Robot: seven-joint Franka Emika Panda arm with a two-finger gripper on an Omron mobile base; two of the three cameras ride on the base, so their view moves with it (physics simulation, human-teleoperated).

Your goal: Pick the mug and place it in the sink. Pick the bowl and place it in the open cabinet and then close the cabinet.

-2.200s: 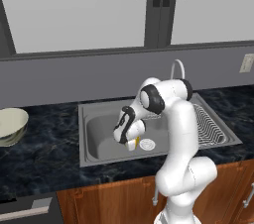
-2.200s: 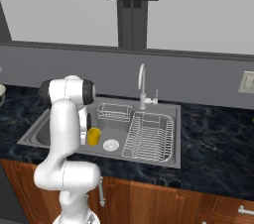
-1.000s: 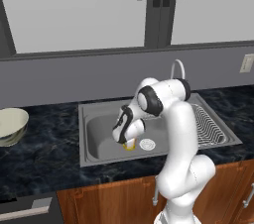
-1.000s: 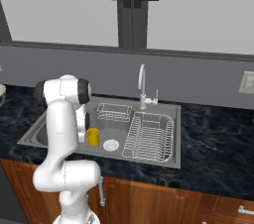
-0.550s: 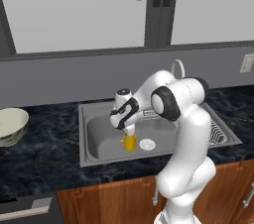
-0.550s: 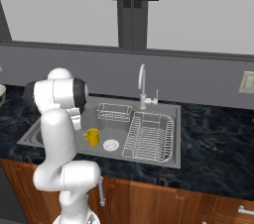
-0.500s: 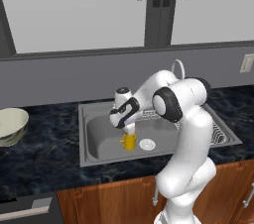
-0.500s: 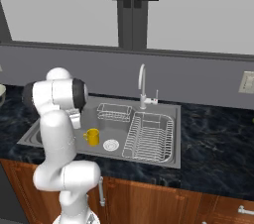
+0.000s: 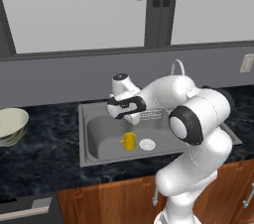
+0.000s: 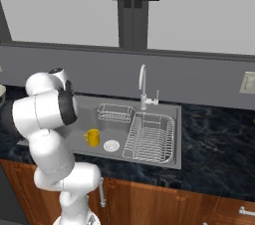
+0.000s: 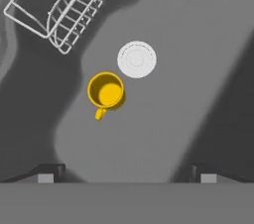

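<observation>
Mug (image 9: 128, 141): small, yellow, one handle. It is standing upright on the floor of the sink (image 9: 101, 131), at centre of the left base view, just beside the round drain (image 9: 147, 144) and apart from it. In the hand view it is sitting left of centre, handle pointing toward the lower left.

Gripper (image 9: 132, 118): hovering above the mug, jaws spread wide and grasping nothing; the mug is standing free of both tips.

Bowl (image 9: 10, 125): cream, resting on the dark counter (image 9: 44, 151) at the far left edge of the left base view, well apart from the sink.

Cabinet: grey doors above the counter and wooden ones below it, in both base views.

Risks, as judged:
- The arm is reaching high over the basin; a sideways swing once lowered could be catching the mug or the basin wall and tipping the mug.
- The faucet (image 10: 143, 86) and the small wire basket (image 10: 114, 112) are standing at the back of the basin, upper centre of the right base view; a lift drifting that way could be snagging them.
- The bowl is lying near the frame edge, so the approach may be needing the base to drive.

Open room: straight up over the basin is looking free; the wire rack (image 10: 150, 136) is filling the right part of the basin; bare counter is lying between sink and bowl.
</observation>
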